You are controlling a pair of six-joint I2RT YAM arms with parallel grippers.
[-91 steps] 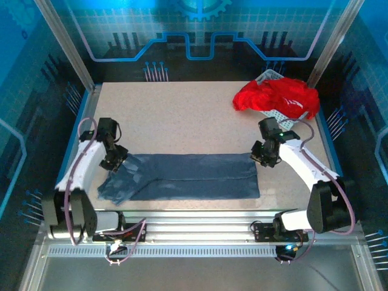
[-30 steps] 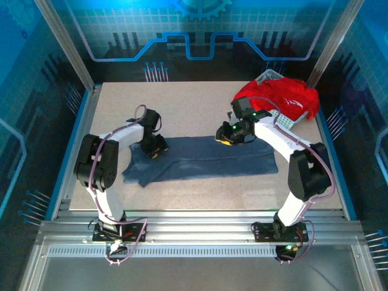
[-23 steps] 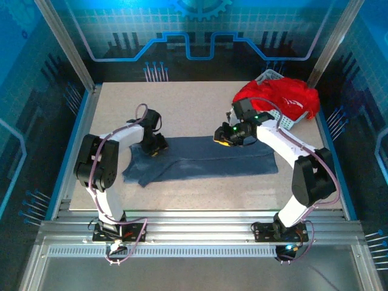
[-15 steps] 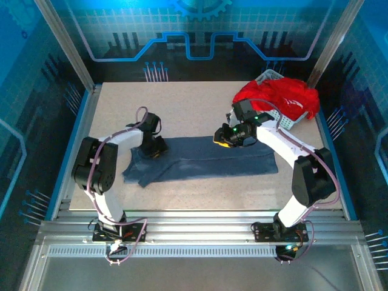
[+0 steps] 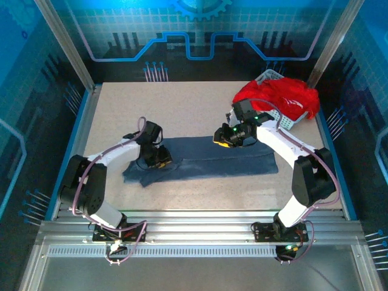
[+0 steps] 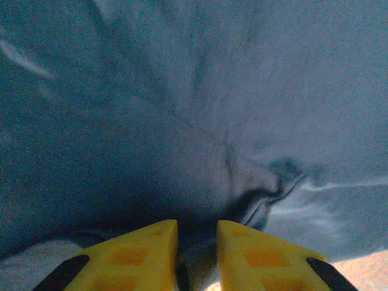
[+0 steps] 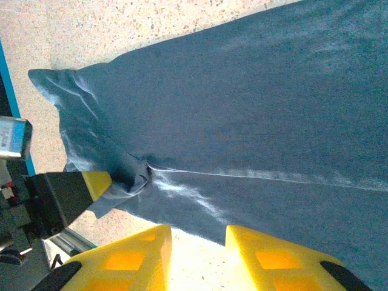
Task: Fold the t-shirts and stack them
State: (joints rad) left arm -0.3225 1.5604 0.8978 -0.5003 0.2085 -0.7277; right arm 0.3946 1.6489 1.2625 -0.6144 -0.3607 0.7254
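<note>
Top external | slate-blue t-shirt lies as a long band mid-table | red t-shirts heaped over basket, probably awaiting their turn | left gripper fingers part open just over bunched cloth near its left end, likely to fold it inward | right gripper at far edge, fingers slightly apart, hold cannot be told

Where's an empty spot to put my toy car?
The biggest bare patch of table is far left, between the blue t-shirt, the back edge and the red t-shirts. A thinner strip runs between that shirt and the near edge. Crowded: mid-table, left gripper and right gripper at the shirt; far right, the basket.
</note>
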